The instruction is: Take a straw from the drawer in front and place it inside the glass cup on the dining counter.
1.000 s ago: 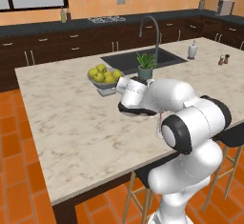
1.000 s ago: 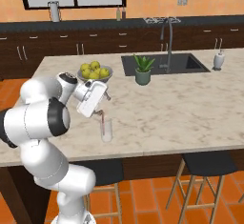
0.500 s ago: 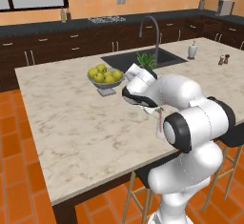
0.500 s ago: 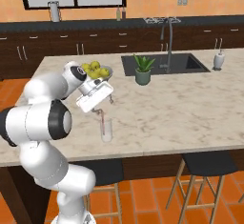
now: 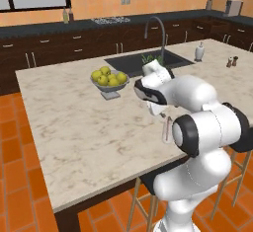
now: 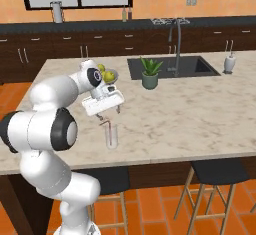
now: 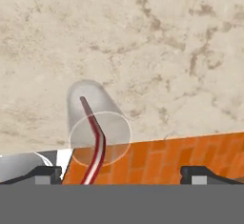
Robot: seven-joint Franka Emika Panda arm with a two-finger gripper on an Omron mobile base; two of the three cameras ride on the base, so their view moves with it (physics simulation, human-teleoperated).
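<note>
The glass cup (image 6: 111, 137) stands near the front edge of the dining counter (image 6: 200, 119), with the pinkish-red straw (image 6: 105, 127) leaning inside it. My gripper (image 6: 109, 113) hovers just above the cup, open, nothing between its fingers. From the left base view the glass cup (image 5: 167, 130) and straw (image 5: 165, 122) sit below my gripper (image 5: 160, 113). In the hand view the straw (image 7: 95, 142) rests in the glass cup (image 7: 78, 108), left of centre of my gripper (image 7: 121, 173), on the dining counter (image 7: 167, 51). The drawer is in the dark cabinets along the back wall.
A fruit bowl (image 6: 108, 74) of yellow-green apples stands behind my hand. A potted plant (image 6: 150, 74), the sink (image 6: 172, 66) and a soap bottle (image 6: 230, 63) lie to the right. Stools (image 6: 215, 174) stand under the counter's front edge.
My hand has lifted a little and turned above the cup. The straw stays in the glass, and the jaws stay open.
</note>
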